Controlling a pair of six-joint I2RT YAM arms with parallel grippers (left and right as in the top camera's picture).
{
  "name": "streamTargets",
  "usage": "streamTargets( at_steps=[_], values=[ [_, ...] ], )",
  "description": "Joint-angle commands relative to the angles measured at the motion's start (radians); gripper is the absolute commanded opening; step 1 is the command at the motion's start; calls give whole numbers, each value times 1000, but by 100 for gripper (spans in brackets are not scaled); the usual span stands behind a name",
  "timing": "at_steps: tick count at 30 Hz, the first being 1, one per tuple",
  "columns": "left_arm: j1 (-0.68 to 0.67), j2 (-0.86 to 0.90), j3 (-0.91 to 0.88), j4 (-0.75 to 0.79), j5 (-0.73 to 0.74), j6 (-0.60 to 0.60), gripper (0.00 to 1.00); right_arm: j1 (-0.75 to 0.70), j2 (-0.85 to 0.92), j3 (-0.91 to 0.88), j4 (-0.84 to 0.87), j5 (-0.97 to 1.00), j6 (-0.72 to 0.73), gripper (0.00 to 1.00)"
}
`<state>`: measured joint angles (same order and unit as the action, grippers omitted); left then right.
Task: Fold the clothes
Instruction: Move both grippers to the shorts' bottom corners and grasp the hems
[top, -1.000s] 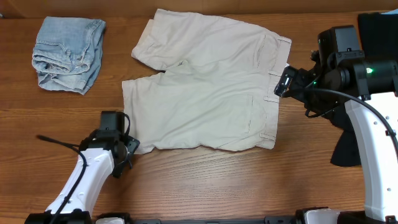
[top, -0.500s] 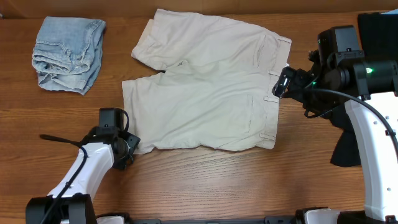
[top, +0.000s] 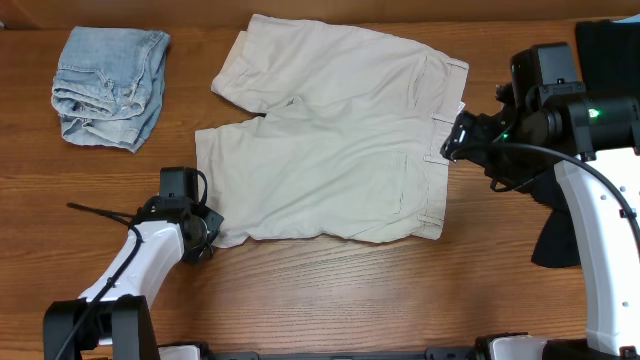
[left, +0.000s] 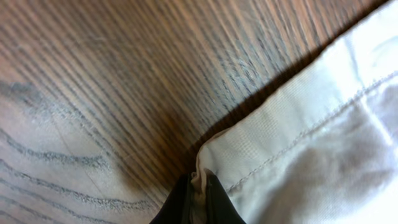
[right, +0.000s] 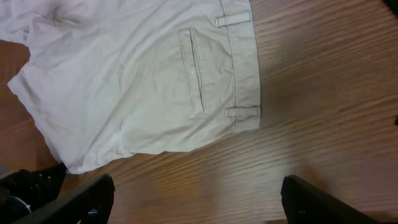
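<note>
I see the beige shorts (top: 330, 140) lying flat, back side up, mid-table (top: 400, 290), with the waistband toward the right arm. Belt loops and a welt pocket show, and light creases cross the seat. My left gripper (left: 199, 190) is pinched on the near leg's hem corner. My right gripper (right: 196, 200) hangs above the waistband end, fingers wide apart.
</note>
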<state>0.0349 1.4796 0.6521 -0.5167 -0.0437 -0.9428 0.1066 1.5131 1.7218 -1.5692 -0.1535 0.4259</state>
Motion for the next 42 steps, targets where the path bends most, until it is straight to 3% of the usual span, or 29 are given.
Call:
streamTargets(
  at_steps=[1, 5, 12, 20, 33, 36, 39, 42],
  values=[
    [6, 32, 38, -83, 64, 120, 4, 6, -3, -15, -5, -6, 42, 88],
    [6, -19, 174, -216, 58, 183, 4, 6, -3, -98, -2, -21, 84, 88],
    [6, -73, 305, -248, 42, 233, 4, 47, -3, -377, 157, -61, 182, 87],
    [6, -72, 318, -227, 17, 233, 4, 69, -3, -732, 496, -112, 346, 83],
    [5, -72, 318, -217, 8, 233, 4, 69, 2, -1014, 881, -42, 470, 68],
    [5, -72, 318, -205, 8, 233, 4, 69, 2, -1044, 941, -40, 470, 59],
    [5, -72, 320, -200, 7, 233, 4, 69, 2, -1049, 948, -17, 469, 44],
    [5, -72, 325, -195, 2, 233, 4, 68, 2, -1048, 943, 6, 469, 15]
  ],
)
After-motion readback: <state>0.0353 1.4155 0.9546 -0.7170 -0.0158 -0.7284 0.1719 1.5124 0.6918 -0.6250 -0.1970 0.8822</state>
